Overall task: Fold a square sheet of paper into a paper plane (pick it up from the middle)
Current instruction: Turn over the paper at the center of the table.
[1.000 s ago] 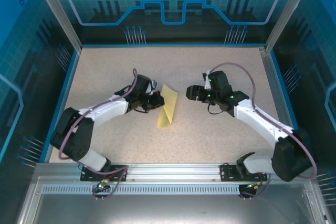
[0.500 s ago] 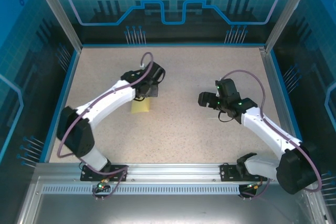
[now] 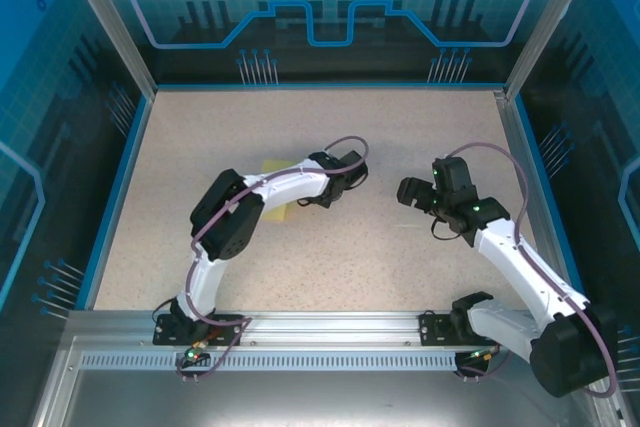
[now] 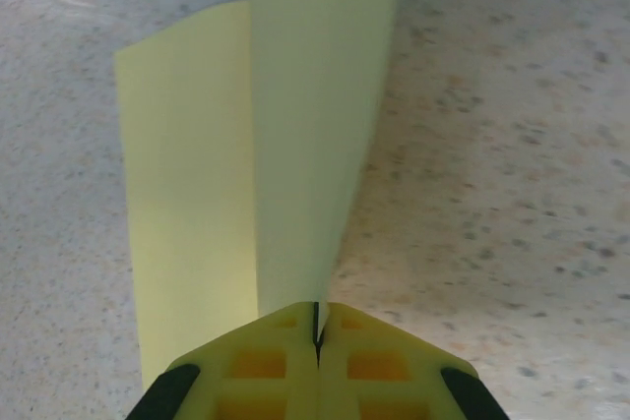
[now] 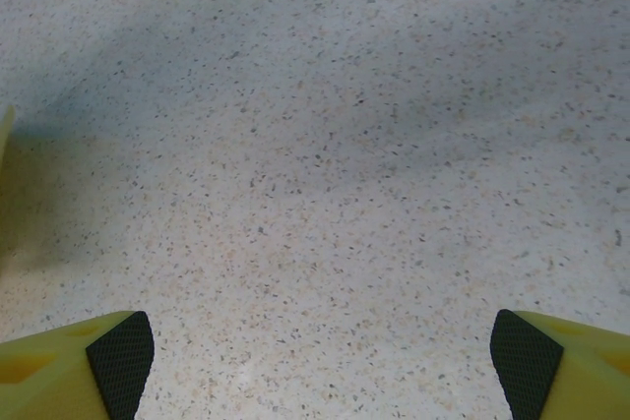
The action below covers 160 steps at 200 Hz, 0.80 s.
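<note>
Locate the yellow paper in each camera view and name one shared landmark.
Top external: yellow paper left of centre, partly under the left arm.
Left wrist: centre, pinched in the left gripper.
Right wrist: faint yellow sliver at left edge, possibly it.
Shared landmark: speckled tabletop.

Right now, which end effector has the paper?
The left end effector, shut on the yellow paper; the right end effector is open over the table.

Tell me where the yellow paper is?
The thin bright-yellow paper sheet is pinched in the shut left hand; from above, it peeks out beside the left arm, left of the table's middle.
</note>
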{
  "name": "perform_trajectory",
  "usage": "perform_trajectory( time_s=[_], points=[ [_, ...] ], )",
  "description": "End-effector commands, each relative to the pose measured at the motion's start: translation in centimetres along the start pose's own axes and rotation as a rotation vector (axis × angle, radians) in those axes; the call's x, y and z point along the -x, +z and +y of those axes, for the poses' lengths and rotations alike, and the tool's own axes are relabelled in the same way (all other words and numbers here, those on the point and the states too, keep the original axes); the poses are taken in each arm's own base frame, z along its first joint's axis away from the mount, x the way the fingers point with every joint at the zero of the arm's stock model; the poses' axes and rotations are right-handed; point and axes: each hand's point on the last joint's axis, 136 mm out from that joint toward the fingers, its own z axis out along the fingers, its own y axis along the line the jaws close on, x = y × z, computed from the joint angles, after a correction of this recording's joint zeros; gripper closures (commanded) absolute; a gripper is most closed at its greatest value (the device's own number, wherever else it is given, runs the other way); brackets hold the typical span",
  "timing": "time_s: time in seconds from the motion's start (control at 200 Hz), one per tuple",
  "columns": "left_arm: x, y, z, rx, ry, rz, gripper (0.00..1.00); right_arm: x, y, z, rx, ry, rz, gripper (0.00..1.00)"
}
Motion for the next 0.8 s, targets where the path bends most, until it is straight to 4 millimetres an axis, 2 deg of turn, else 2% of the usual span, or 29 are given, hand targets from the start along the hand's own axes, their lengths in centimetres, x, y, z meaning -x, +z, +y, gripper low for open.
perform_trajectory(
  time_s=[0.0,0.105,0.375,0.615,0.715,0.795],
  points=[
    [0.5,-0.2,-2.2,-0.022,0.043,-0.017,0.92,-0.9,0.0,-1.7,-0.048,0.038,0.024,0.07],
    [-0.2,0.4,-3.5,-0.049,0.044,0.015,0.89,-1.1,0.1,-1.9,-0.048,0.047,0.031,0.07],
    [-1.1,0.0,-5.9,-0.196,-0.008,0.066,0.68,-1.1,0.2,-2.1,-0.047,0.064,0.036,0.07],
    [-1.4,0.0,-6.6,-0.27,-0.04,0.102,0.64,-1.4,0.4,-2.0,-0.037,0.069,0.052,0.07],
    [-1.0,-1.5,-7.0,-0.347,-0.058,0.098,0.64,-1.4,0.4,-2.0,-0.038,0.071,0.055,0.07],
    [-0.1,-4.4,-7.3,-0.451,-0.075,0.072,0.63,-1.4,0.4,-2.0,-0.039,0.073,0.053,0.07]
  ],
)
